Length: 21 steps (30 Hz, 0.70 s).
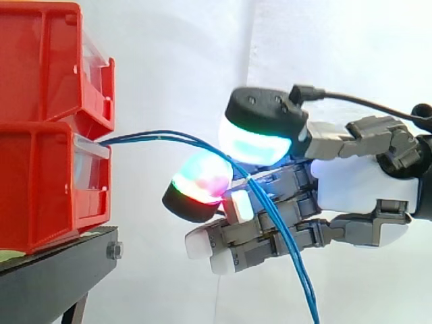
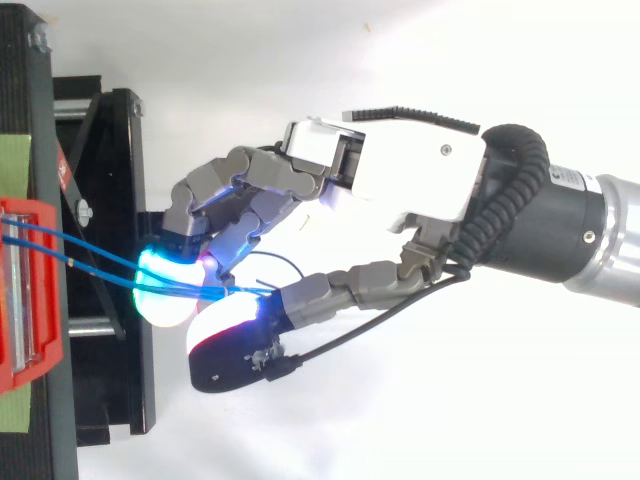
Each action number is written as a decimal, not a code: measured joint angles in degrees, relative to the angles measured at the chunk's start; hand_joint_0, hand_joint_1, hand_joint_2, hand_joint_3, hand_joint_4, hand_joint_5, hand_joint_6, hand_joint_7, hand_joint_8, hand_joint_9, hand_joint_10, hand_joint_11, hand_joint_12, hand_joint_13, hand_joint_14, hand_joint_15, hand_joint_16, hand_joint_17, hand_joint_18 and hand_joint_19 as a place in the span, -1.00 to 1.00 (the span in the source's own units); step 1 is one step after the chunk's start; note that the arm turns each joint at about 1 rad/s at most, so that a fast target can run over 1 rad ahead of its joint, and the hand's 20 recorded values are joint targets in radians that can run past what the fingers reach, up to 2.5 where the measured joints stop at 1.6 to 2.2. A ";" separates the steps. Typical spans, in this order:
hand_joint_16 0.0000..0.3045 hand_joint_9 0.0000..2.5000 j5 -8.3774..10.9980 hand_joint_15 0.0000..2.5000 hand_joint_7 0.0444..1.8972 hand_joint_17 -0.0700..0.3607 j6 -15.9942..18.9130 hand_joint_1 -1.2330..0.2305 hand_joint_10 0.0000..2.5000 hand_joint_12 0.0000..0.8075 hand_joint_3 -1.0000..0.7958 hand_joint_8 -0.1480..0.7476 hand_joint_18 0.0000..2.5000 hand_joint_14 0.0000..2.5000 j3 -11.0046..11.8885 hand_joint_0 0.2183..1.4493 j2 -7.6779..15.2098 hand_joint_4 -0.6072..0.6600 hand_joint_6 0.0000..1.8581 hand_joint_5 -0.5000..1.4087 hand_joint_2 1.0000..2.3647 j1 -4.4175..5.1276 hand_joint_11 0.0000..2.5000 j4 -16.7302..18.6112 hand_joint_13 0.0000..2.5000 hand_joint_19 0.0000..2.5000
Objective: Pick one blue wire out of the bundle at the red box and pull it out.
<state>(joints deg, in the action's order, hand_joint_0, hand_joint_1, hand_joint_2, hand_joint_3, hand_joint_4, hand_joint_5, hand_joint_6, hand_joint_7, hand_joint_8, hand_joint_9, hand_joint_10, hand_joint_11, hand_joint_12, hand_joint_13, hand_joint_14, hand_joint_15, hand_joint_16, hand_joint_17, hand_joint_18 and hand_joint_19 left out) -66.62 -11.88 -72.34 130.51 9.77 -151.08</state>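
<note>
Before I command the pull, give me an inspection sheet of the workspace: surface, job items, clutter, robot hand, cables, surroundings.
Surface: black stand, carrying the bins.
Job's things: upper red bin stacked on lower red bin; blue wires leave the lower red bin's front near its top.
Clutter: green patch on the black stand.
Robot hand: robot hand pinches the blue wires between two glowing pads; more than one strand appears caught.
Cables: the blue wires sag past the robot hand to the side view's bottom edge.
Surroundings: white curtain.
</note>
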 measured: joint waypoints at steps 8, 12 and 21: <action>-0.60 -0.10 0.00 -0.63 0.03 -0.03 -0.04 -0.04 -0.98 -0.03 -0.23 -0.02 -0.72 -0.98 0.00 -0.37 -0.01 0.33 -0.21 -0.58 -0.98 0.01 -0.38 0.00 -0.45 -0.58; -0.59 -0.05 0.00 -0.63 0.00 -0.01 -0.02 -0.15 -0.98 -0.01 -0.08 0.01 -0.68 -0.98 0.00 -0.39 0.00 0.31 -0.18 -0.58 -0.97 0.01 -0.36 0.00 -0.42 -0.58; -0.58 -0.02 0.03 -0.63 0.01 0.00 0.00 -0.32 -0.97 0.01 -0.02 0.01 -0.65 -0.98 -0.01 -0.40 0.00 0.38 -0.17 -0.57 -0.97 0.02 -0.34 0.00 -0.40 -0.60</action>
<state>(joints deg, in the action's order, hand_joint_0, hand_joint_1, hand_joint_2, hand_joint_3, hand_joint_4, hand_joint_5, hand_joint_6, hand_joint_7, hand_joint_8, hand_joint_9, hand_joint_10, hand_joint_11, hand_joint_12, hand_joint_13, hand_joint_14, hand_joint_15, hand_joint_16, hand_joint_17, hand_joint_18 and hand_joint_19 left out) -66.59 -11.89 -72.34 130.51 9.79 -151.08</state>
